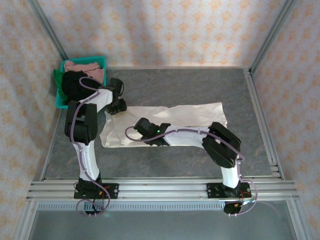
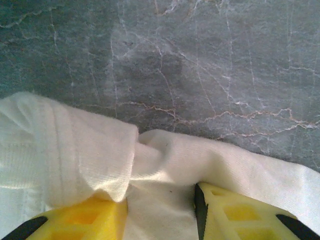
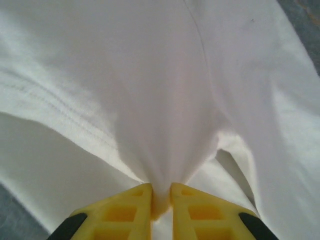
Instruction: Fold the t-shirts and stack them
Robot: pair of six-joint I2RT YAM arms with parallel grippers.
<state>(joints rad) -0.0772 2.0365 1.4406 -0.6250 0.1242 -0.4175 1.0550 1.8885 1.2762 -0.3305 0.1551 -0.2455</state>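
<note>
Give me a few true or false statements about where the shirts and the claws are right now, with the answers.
1. The right claw is pinching the white t-shirt. True.
2. A pink shirt lies in the teal bin. True.
3. The white t-shirt is inside the teal bin. False: it lies stretched across the table.
4. The left claw hangs over bare table, away from any cloth. False: white cloth sits between its fingers.
</note>
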